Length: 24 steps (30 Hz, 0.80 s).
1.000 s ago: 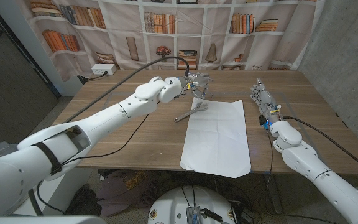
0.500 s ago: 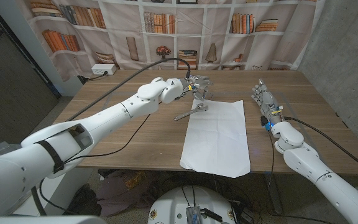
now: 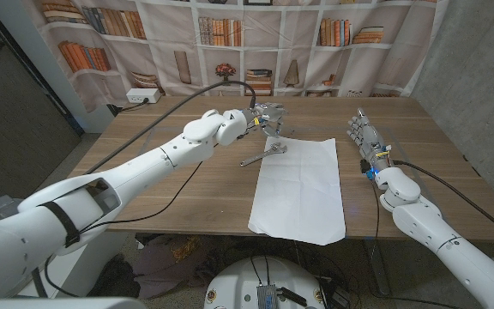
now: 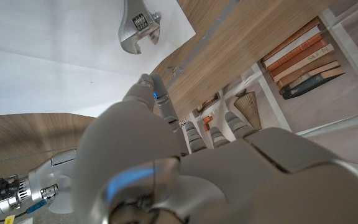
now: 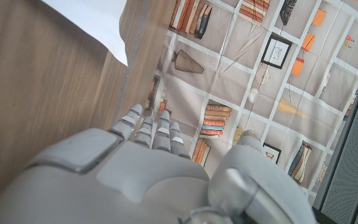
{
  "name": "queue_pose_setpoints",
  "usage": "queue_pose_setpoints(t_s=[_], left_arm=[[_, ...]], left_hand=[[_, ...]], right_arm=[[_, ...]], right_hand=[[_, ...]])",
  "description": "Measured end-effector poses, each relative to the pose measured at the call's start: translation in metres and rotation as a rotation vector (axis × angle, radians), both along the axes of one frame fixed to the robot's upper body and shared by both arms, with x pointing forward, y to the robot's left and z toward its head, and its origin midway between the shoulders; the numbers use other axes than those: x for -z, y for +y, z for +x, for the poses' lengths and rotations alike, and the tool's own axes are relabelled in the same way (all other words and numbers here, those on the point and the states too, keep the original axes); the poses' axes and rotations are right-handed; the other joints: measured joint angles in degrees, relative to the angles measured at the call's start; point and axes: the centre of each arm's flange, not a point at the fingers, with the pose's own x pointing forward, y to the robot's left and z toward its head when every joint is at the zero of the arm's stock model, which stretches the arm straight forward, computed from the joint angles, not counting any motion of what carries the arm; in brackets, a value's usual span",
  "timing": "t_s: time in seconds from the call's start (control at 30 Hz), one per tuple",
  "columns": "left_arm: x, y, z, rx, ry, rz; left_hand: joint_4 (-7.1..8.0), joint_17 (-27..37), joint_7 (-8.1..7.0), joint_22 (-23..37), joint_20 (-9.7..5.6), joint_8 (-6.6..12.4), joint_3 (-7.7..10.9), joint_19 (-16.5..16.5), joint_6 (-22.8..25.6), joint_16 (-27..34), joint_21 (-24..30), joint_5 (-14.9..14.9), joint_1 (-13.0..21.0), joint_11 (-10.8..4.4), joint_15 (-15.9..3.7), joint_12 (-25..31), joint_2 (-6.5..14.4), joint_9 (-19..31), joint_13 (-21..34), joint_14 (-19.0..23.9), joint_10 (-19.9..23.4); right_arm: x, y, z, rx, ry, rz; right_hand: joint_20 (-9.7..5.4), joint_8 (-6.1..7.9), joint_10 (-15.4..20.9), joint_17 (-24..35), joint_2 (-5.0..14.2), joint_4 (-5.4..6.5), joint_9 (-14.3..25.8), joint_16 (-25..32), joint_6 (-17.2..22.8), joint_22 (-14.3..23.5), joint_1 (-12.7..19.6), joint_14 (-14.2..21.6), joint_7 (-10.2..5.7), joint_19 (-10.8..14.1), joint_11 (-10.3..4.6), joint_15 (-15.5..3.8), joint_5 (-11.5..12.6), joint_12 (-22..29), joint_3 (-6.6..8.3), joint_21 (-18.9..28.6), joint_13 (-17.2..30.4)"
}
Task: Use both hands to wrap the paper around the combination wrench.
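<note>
Looking down from the head view, we see a big white sheet of paper (image 3: 301, 186) lying flat on the wooden table (image 3: 187, 184). A shiny wrench (image 3: 264, 155) lies at the paper's far corner on our left side. Its jaw end sits on the paper and its handle sticks out onto the bare wood.

Our left hand (image 3: 268, 118) is up above the table, just past the far edge of the paper. The wrench is a little below the fingertips and not touching them. We hold nothing in this hand. The fingers look bent inward, but they are small and bunched up in the head view, so we cannot tell how far apart they are. In the left wrist view we see the back of the left hand (image 4: 166, 168), and past the fingers (image 4: 157, 102) we see the wrench head (image 4: 139, 28) lying on the white paper (image 4: 55, 56).

Our right hand (image 3: 361, 137) is held on its edge up above the table, just beside the paper on our right. Its fingers point away from us, straight and close together. It holds nothing. In the right wrist view, a corner of the paper (image 5: 95, 22) lies off to one side of the right hand's fingers (image 5: 154, 127), with bare wood between them.

Behind the table hangs a cloth printed with bookshelves (image 3: 230, 43).
</note>
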Motion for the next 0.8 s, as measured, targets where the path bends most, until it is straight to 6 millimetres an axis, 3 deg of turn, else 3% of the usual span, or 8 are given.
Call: queue_pose_setpoints(t_s=[0.2,0.33,0.4,0.67,0.8], left_arm=[[0.003,0.009,-0.002,0.006,0.010,-0.055],[0.004,0.014,-0.003,0.011,0.015,-0.082],[0.005,0.017,-0.004,0.013,0.016,-0.096],[0.007,0.025,-0.010,0.020,0.024,-0.143],[0.008,0.027,-0.014,0.031,0.029,-0.163]], left_hand=[[0.27,0.0,-0.79,0.0,0.00,-2.41,0.20,0.0,-5.3,0.0,0.0,-0.4,-0.5,0.42,0.00,-0.2,-0.5,-1.3,0.2,0.0,-0.4],[0.90,0.0,-0.43,0.0,0.00,-3.74,0.04,0.0,-7.3,0.0,0.0,-0.5,-1.2,0.38,0.00,-0.2,-1.2,-2.3,0.3,0.0,-0.8],[1.05,0.0,-0.22,0.0,0.00,-3.99,-0.11,0.0,-7.7,0.0,0.0,-0.5,-1.8,0.38,0.00,-0.2,-0.6,-2.7,0.3,0.0,-0.8],[2.27,-0.1,-0.22,0.0,0.00,-5.06,-1.33,0.0,-7.7,0.0,0.0,-0.8,-4.5,0.09,0.00,-0.2,-2.0,-4.2,0.3,0.0,-1.1],[2.95,-0.1,-0.21,0.0,0.00,-6.65,-2.02,0.0,-9.6,-0.4,0.0,-0.8,-6.0,0.09,0.00,-0.2,-1.9,-5.4,0.3,0.0,-1.1]], right_arm=[[0.000,0.002,0.002,-0.008,0.004,-0.007],[-0.001,0.002,0.004,-0.013,0.006,-0.009],[-0.001,0.003,0.005,-0.018,0.006,-0.010],[0.001,0.003,0.007,-0.037,0.012,-0.008],[0.003,0.002,0.006,-0.044,0.015,-0.011]], right_hand=[[0.00,0.00,0.0,0.0,0.00,0.00,0.0,0.0,0.0,0.0,0.0,0.0,0.00,0.0,0.00,0.00,0.0,0.0,0.00,0.0,0.0],[0.00,0.00,0.0,0.0,0.00,0.00,0.0,0.0,0.0,0.0,0.0,0.0,0.00,0.0,0.00,0.00,0.0,0.0,0.00,0.0,0.0],[0.00,0.00,0.0,0.0,0.00,0.00,0.0,0.0,0.0,0.0,0.0,0.0,0.00,0.0,0.00,0.00,0.0,0.0,0.00,0.0,0.0],[0.20,0.00,1.2,0.1,0.00,0.01,0.0,0.0,0.0,0.0,0.0,-0.2,-0.02,-0.2,-0.01,0.63,0.0,0.0,0.00,0.0,0.0],[0.20,0.00,1.6,0.1,0.00,-0.01,0.0,0.0,-0.3,0.0,0.0,-0.2,-0.32,-0.2,-0.31,0.63,0.0,0.5,0.01,0.0,0.0]])
